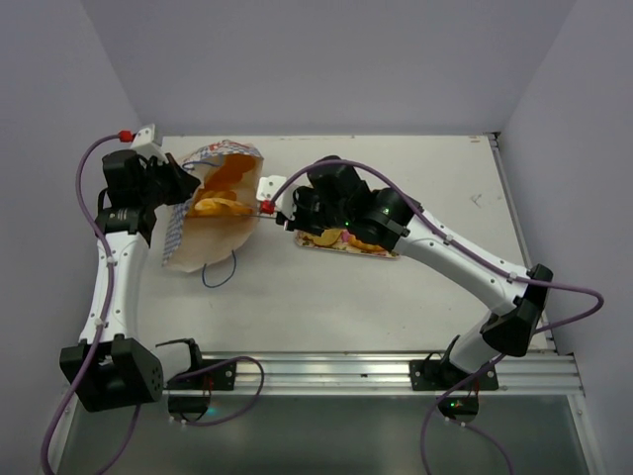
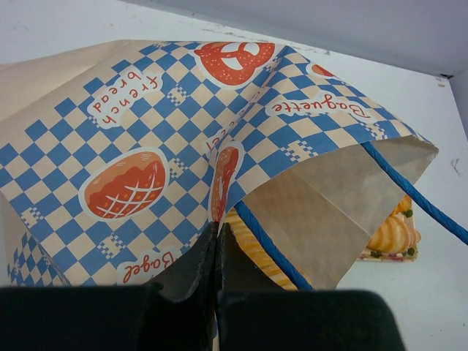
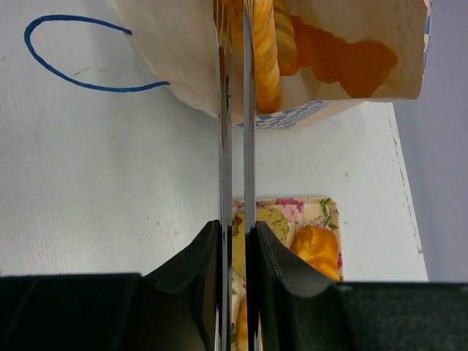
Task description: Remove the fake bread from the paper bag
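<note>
Bag: the paper bag (image 1: 198,247) is on the left part of the bench (image 1: 396,307), near the left arm.
Bag's way: its closed end points to the left. Its open mouth points up and over to the right arm. Its long side runs from near to far, leaning a bit to the right.
Bag's looks: blue and white squares with red bread drawings on the side (image 2: 146,146), plain tan inside.
Blue cord: one handle loop (image 1: 218,272) hangs from the near rim of the open mouth. The other (image 2: 267,241) runs past the left tool.
Left tool: the left tool (image 1: 186,186) is at the far left edge of the bag's mouth. Its fingers are pressed together on the paper edge (image 2: 217,234).
Right tool: the right tool (image 1: 269,208) is at the bag's mouth. Its fingers are almost together, with only a thin slit between them (image 3: 235,44). They look pinched on an orange bread piece.
Bread in bag: the fake bread (image 1: 223,207) sits in the mouth of the bag. A long ridged stick (image 3: 268,58) lies straight along the right tool's fingers, one end deep in the bag and one end at the mouth.
Tray: a flowery tray (image 1: 381,254) is on the bench under the right arm, apart from the bag.
Bread on tray: shiny golden pieces (image 3: 318,248) lie on the tray.
</note>
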You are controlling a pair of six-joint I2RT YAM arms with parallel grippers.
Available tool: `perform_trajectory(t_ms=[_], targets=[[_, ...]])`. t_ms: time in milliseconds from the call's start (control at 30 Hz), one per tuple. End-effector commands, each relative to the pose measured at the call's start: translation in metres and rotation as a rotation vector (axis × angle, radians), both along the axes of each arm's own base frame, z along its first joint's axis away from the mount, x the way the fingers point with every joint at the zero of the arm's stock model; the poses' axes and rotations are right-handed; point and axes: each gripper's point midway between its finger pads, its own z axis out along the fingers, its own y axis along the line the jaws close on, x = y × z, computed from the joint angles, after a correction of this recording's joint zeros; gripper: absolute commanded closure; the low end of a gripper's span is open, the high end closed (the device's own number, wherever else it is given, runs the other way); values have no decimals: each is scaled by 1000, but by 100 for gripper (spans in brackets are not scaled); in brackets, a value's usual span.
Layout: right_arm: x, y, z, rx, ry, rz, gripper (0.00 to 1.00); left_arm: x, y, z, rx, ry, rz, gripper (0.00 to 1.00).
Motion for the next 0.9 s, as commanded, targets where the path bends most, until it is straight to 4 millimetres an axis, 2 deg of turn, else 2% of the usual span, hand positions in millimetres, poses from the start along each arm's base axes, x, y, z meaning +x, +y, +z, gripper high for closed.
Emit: perform_trajectory(t_ms=[0, 267, 500, 700, 867], targets=[[-8, -2, 58, 151, -52, 19, 100, 10, 6, 23, 2, -55, 29, 100], [-8, -7, 86, 216, -45, 18, 100, 17, 7, 29, -2, -61, 33, 100], [-6, -2, 103, 260, -30, 23, 100, 20, 8, 32, -9, -70, 38, 100], [-5, 2, 126, 314, -22, 26, 100, 25, 9, 33, -12, -70, 43, 100], [-3, 3, 129, 327, -7, 30, 100, 25, 11, 32, -7, -69, 49, 100]])
